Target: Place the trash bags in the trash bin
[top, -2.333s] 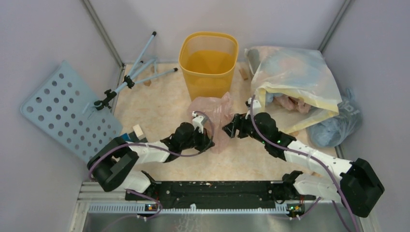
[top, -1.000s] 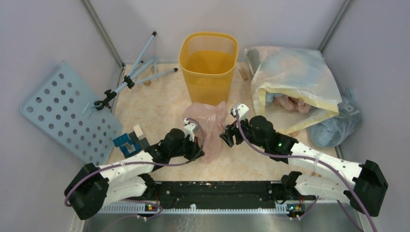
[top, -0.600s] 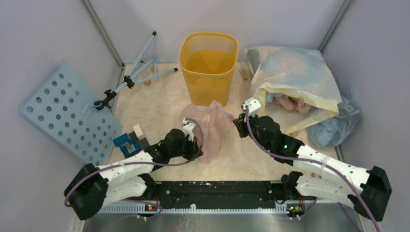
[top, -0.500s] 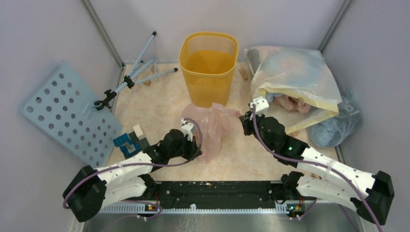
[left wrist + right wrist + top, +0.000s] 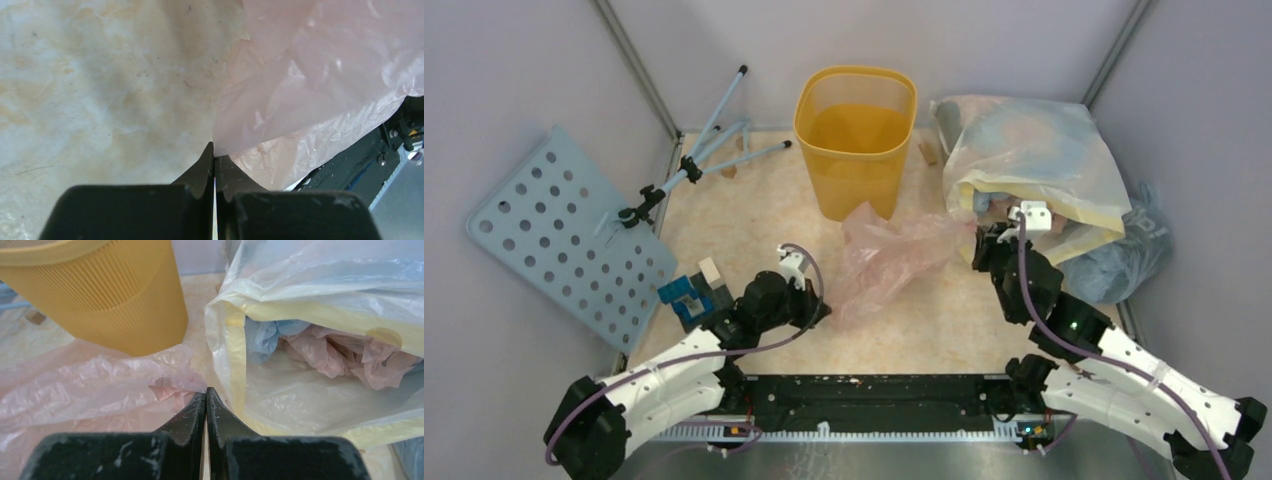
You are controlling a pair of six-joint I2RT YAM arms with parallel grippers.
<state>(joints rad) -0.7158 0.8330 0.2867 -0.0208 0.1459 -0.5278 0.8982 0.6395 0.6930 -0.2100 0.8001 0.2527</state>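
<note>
The trash bag [image 5: 894, 255], a thin pale pink film, is held up off the floor, stretched between my two grippers, in front of the yellow-orange trash bin [image 5: 854, 180]. My left gripper [image 5: 826, 312] is shut on the bag's near left edge; in the left wrist view the film [image 5: 310, 75] runs out from the closed tips [image 5: 214, 150]. At the bag's right corner my right gripper [image 5: 976, 245] is shut on it. The right wrist view shows the pink film [image 5: 100, 390] meeting the closed tips [image 5: 206, 392], with the bin [image 5: 110, 300] upright behind it.
A large whitish-yellow sack [image 5: 1044, 150] with crumpled bags inside lies right of the bin, close beside my right gripper [image 5: 310, 390]. A grey-blue bag [image 5: 1124, 262] sits at the far right. A perforated blue board [image 5: 554, 230] and a tripod [image 5: 714, 150] lie at left.
My right gripper has shut on the bag's right corner and pulled it right toward the sack, spreading the film. The left arm has drawn back slightly, still gripping.
</note>
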